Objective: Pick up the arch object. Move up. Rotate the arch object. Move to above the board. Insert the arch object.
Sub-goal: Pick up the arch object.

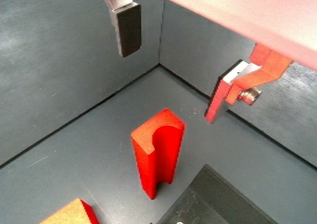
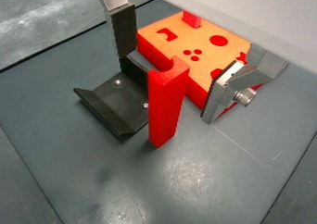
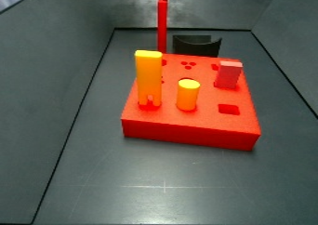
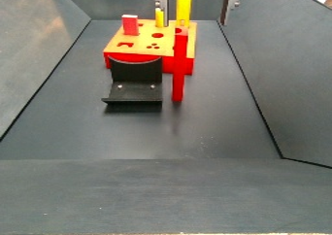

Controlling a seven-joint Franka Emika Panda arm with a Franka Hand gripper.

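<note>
Your bright-red flat arch slab [image 2: 166, 105] stood upright on the dark grey floor [image 2: 223, 181], beside the black curved-top block [image 4: 135, 89] and the large red holed board [image 4: 136, 52]. Your gripper [image 2: 171, 68] hung spread above it, empty; grey walls [image 3: 62, 33] enclosed the tray.

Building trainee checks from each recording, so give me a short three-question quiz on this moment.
1. True or false: the arch lies flat on the board.
2. The gripper hangs above the arch. Its jaws are: A open, B shut on the arch, C shut on nothing.
3. Fill in: the arch stands on the floor beside the dark ____.
Key: 1 false, it stands upright on the floor, off the board. 2 A. 3 fixture.
</note>
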